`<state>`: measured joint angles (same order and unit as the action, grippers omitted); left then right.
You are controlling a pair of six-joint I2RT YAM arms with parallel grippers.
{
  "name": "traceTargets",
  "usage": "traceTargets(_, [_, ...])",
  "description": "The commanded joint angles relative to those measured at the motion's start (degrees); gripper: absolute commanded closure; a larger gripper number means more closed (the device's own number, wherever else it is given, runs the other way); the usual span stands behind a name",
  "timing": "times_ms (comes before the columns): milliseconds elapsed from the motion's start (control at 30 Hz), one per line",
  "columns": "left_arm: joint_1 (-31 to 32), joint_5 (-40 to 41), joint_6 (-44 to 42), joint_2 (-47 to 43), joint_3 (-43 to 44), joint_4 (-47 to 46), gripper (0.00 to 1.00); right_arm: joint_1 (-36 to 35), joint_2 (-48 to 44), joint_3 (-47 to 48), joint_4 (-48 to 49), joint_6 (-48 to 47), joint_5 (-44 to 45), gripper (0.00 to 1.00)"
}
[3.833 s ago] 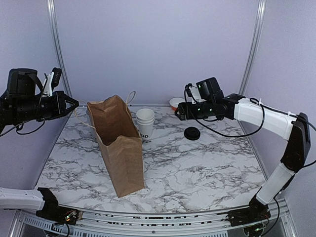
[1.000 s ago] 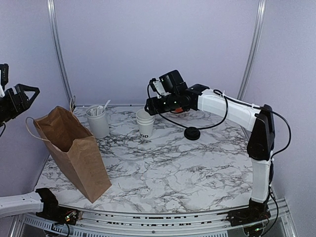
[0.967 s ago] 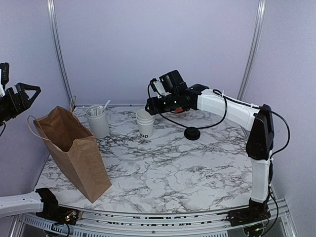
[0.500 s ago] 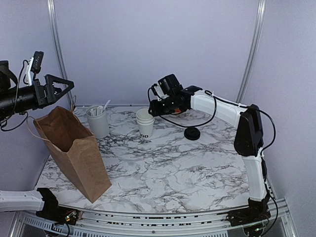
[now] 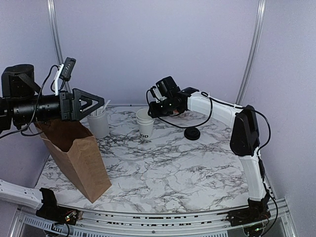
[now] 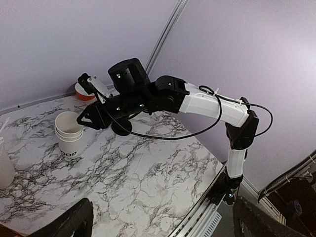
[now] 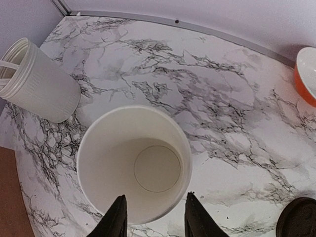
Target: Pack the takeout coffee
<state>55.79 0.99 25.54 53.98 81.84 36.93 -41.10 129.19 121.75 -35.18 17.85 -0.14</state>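
The white, grey-veined marble-patterned table top [image 5: 187,168] carries five things. A tall brown paper bag [image 5: 79,158] stands open-mouthed at the near left. Just behind it, at the far left, stands a grey-white ribbed plastic canister [image 5: 98,123] holding white utensils. Nested white tapered paper cups [image 5: 144,126] with dark lettering stand upright at the far centre. A round black plastic lid [image 5: 192,133] lies to their right, apart from them. A small orange-and-white bowl [image 7: 307,74] sits near the far edge.

Print on the takeout cups
The stacked white paper cups [image 5: 144,123], centre of the top view, carry dark lettering low on the side; only round letters like "OD" show.
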Motion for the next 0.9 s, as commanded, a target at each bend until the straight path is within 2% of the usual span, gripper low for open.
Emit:
traceTargets(0, [5.44,7.04,1.2,2.02,-2.83,-5.72,0.01,0.45,2.64,4.18,-0.51,1.13,-0.21,0.63])
traceTargets(167, [11.43,11.21,2.33,4.13,-5.55,-7.86,0.01,0.71,3.72,5.41,-0.42,1.25,0.08,0.66])
traceTargets(300, [14.38,13.18,4.14,5.51,-8.78,-8.8,0.01,0.76,4.18,6.18,-0.75,1.25,0.14,0.74])
traceTargets(500, [15.84,15.56,7.74,6.23,-14.56,-11.24,0.01,0.76,4.32,6.62,-0.98,1.53,0.14,0.87])
traceTargets(667, [15.84,17.6,9.34,7.28,-17.14,-12.53,0.01,0.76,4.41,7.28,-2.06,1.6,0.57,0.94])
traceTargets(733, [15.84,18.06,9.92,7.81,-17.83,-12.94,0.01,0.76,4.54,7.8,-2.6,1.52,0.96,0.92])
traceTargets(833, [15.84,18.32,9.82,8.67,-18.56,-13.36,0.01,0.76,4.79,8.43,-3.07,1.56,1.62,0.77])
traceTargets(867, [15.84,18.42,9.63,9.14,-18.8,-13.52,0.01,0.84,4.95,8.53,-2.99,1.5,1.56,0.74])
